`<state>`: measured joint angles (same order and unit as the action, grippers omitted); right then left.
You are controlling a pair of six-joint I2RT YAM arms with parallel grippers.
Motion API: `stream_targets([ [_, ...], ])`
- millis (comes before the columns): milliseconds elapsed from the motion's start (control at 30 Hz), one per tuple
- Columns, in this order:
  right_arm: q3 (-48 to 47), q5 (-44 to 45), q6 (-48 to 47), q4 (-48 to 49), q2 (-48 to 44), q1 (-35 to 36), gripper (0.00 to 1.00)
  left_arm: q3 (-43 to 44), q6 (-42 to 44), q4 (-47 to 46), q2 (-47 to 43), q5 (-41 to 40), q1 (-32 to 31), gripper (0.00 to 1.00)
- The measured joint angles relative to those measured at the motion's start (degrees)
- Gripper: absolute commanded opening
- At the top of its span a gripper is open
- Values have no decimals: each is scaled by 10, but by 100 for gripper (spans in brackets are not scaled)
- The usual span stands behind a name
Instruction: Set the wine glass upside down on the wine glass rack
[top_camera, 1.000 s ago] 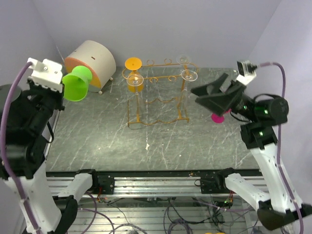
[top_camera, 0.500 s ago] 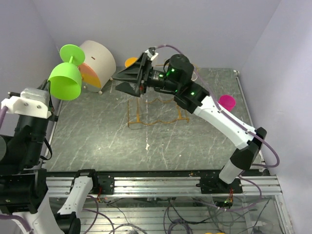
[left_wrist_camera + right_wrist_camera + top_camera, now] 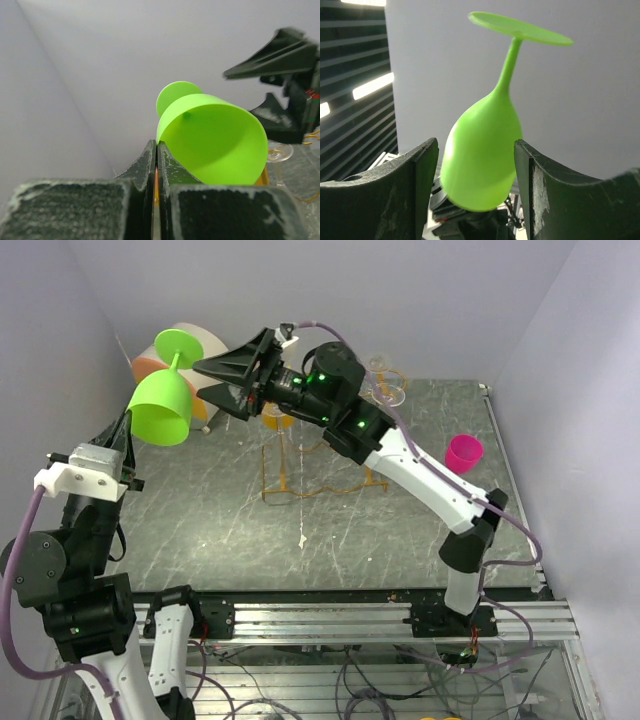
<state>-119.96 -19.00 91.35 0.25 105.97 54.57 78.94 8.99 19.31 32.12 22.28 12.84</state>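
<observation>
A green wine glass [image 3: 160, 408] is held in the air at the far left, foot up and bowl down, slightly tilted. My left gripper [image 3: 127, 430] is shut on its rim; the left wrist view shows the fingers [image 3: 150, 160] pinching the rim of the glass [image 3: 215, 142]. My right gripper [image 3: 215, 383] reaches far left, open, its tips just right of the glass. In the right wrist view the glass [image 3: 482, 160] hangs between the spread fingers [image 3: 540, 180] of that gripper [image 3: 476, 190], not touching them. The orange-gold wire rack [image 3: 325, 455] stands behind, partly hidden by the right arm.
An orange glass [image 3: 275, 412] and clear glasses [image 3: 388, 392] hang on the rack. A pink glass [image 3: 463, 452] stands at the right. A round beige and orange container [image 3: 205, 340] sits at the back left, mostly hidden. The right arm spans above the rack.
The right arm swung from the right side across the rack to the glass. The left arm lifted the green glass and brought it rightward, foot up.
</observation>
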Motion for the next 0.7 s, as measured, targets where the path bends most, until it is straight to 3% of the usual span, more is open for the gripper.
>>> stream_targets([
  [300, -54, 18, 18, -7, 79, 13, 61, -19, -42, -41, -5, 56, 32, 7],
  [567, -70, 30, 30, 3, 87, 16, 59, -33, -62, -50, -8, 83, 36, 7],
  [633, -70, 30, 34, 7, 87, 17, 54, -37, -65, -50, -9, 88, 36, 7],
  [700, -70, 30, 38, 12, 87, 18, 42, -42, -68, -52, -10, 91, 37, 7],
])
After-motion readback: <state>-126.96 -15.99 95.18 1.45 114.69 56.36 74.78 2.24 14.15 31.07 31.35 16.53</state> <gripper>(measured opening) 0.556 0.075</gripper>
